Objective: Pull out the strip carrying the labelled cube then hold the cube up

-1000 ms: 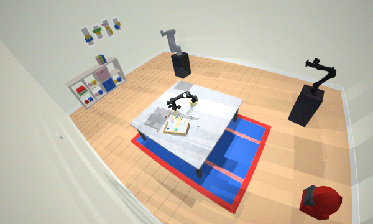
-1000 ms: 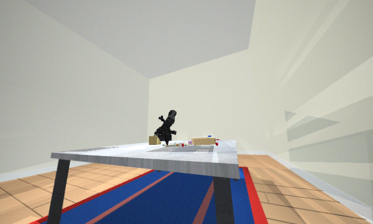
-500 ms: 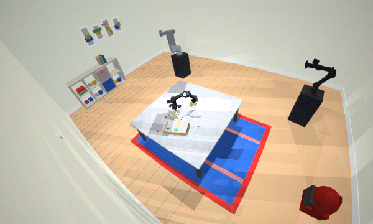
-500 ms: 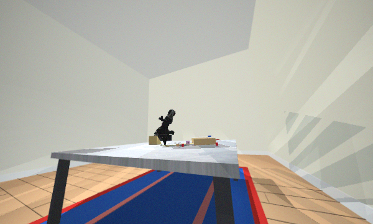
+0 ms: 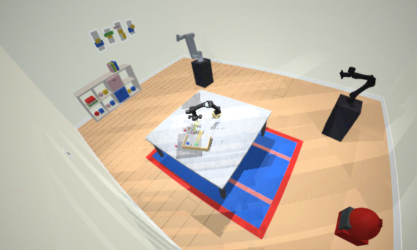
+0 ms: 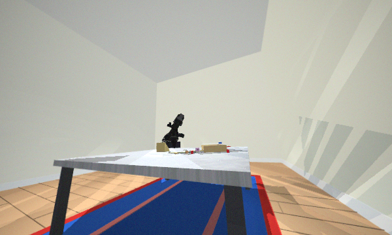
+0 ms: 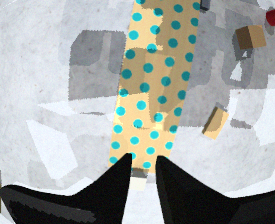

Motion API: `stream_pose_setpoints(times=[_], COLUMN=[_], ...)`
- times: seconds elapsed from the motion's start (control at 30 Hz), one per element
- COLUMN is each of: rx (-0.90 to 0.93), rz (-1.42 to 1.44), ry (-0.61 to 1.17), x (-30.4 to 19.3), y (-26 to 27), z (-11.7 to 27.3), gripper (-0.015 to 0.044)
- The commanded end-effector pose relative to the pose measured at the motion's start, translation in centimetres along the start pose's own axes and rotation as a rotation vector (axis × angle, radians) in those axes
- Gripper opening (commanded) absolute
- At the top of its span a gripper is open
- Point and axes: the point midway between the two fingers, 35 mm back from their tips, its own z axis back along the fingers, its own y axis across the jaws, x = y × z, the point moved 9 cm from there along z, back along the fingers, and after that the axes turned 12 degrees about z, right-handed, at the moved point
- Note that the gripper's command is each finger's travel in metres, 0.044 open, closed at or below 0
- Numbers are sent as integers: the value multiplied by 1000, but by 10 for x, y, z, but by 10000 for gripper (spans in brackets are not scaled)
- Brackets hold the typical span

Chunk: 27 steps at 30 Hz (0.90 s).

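Teal-dotted strip [image 7: 148, 83] – near end hidden between parted gripper [image 7: 142, 165] fingers

No words, numbers or brand marks can be read in any view. The four posters [image 5: 112, 35] on the far wall show only coloured blocks, no lettering. The dotted strip [image 7: 154, 63] on the table carries a pattern of teal dots and nothing written. The cubes by the tray [image 5: 195, 142] are too small to show any label.
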Motion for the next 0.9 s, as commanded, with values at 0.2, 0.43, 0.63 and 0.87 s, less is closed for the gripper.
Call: stream_pose_setpoints(times=[0.2, 0.43, 0.63, 0.87], rx=[-10, -10, -10, -10], rz=[90, 91, 92, 92], ry=[-4, -5, -6, -7], x=[36, 58, 78, 99], y=[-8, -13, -17, -23], z=[2, 2, 4, 7], gripper=[341, 440, 440, 440])
